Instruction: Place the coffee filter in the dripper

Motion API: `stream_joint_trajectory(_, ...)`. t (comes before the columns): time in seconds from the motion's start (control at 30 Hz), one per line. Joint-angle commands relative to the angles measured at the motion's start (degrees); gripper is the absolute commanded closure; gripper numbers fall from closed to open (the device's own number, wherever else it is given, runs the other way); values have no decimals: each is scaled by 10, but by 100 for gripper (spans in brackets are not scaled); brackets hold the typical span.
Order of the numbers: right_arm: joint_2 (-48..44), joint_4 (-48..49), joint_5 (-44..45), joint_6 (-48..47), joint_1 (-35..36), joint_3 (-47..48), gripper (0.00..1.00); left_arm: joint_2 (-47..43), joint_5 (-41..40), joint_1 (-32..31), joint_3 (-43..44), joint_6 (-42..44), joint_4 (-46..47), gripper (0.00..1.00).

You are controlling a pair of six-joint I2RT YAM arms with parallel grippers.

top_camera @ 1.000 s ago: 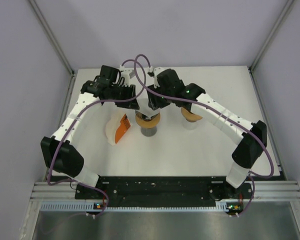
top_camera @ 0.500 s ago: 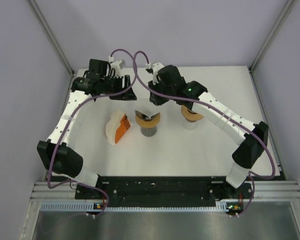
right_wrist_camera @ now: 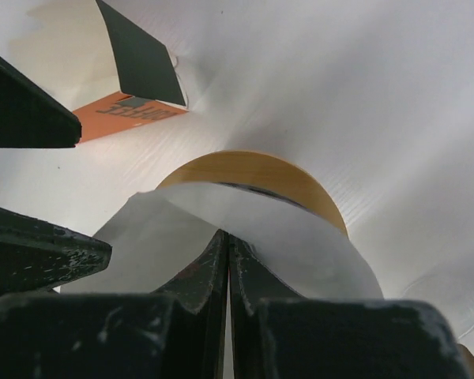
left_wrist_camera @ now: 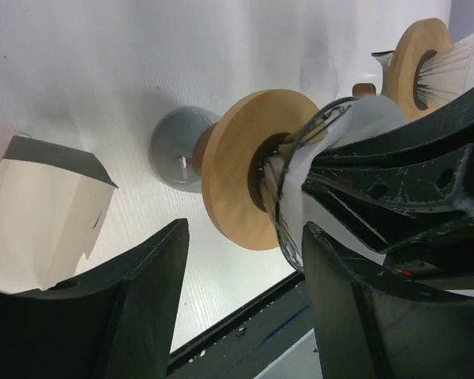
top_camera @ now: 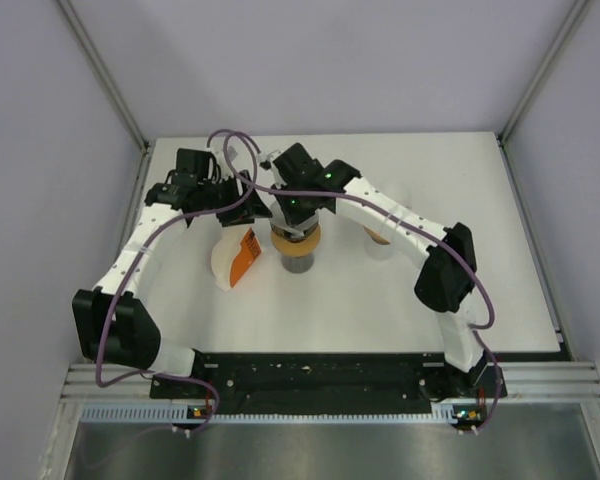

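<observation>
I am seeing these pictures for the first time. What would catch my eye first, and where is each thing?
In the centre of the top view, the right hand, shut, pushes the white paper filter down into the wooden-collared dripper. The left hand stands open close beside the dripper, holding nothing. An orange and white box lies on the left side of the dripper in that view.

readable text: none in any view
filter box (right_wrist_camera: 131, 111), orange panel, right wrist view: grey printed block with a few characters, too blurred to read
same box, top view, left of centre: orange side with pale marks, too small to read
same box, left wrist view: only a plain cream side shows
</observation>
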Motion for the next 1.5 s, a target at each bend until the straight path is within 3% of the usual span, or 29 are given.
stream_joint_trajectory(0.0, 31, -71, 34, -12, 19, 67, 100, -28, 20, 14, -18, -55, 67, 37)
stream_joint_trajectory(0.6, 88, -76, 44, -6, 31, 48, 100, -22, 56, 15, -39, -78, 94, 39)
stream_joint_trajectory(0.83, 94, -76, 43, -5, 31, 49, 100, -20, 55, 10, -64, -74, 105, 53)
stream_joint_trajectory(1.2, 111, -56, 41, 2, 30, 17, 100, -24, 58, 5, -73, -76, 115, 56)
stream_joint_trajectory(1.47, 86, -50, 15, -4, 31, 51, 100, -28, 48, 3, -85, -74, 122, 76)
